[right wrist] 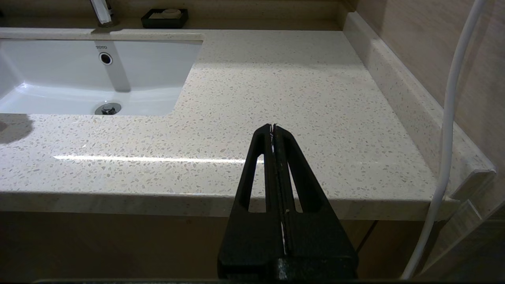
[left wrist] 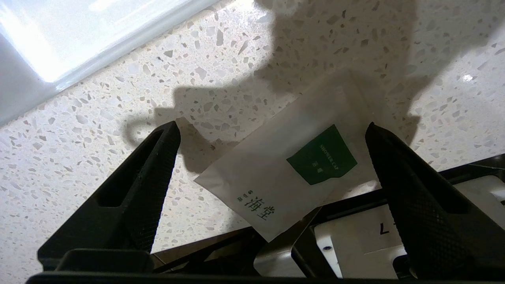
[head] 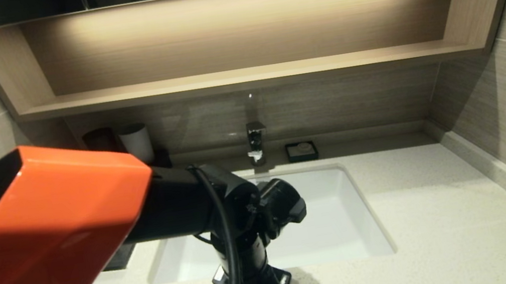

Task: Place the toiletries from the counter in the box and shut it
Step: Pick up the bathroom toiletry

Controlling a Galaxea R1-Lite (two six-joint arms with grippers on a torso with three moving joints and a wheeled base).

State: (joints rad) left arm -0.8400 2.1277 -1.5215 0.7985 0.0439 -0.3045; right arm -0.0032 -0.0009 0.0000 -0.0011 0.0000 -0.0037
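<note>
We find the left gripper (left wrist: 272,132) released above a packet (left wrist: 284,177) lying flat on the table (left wrist: 98,157), near the sink (left wrist: 59,39). Right gripper (right wrist: 273,130) clenched, idle. Risk: fingers skidding off thin film.

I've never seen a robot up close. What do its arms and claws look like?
The left arm has a big glossy orange shell, then round black segments with a black cable looped alongside. Each gripper, left and right, has two black, tapered jaws with slotted cut-outs and knurled faces. A white cable runs beside the right one.
</note>
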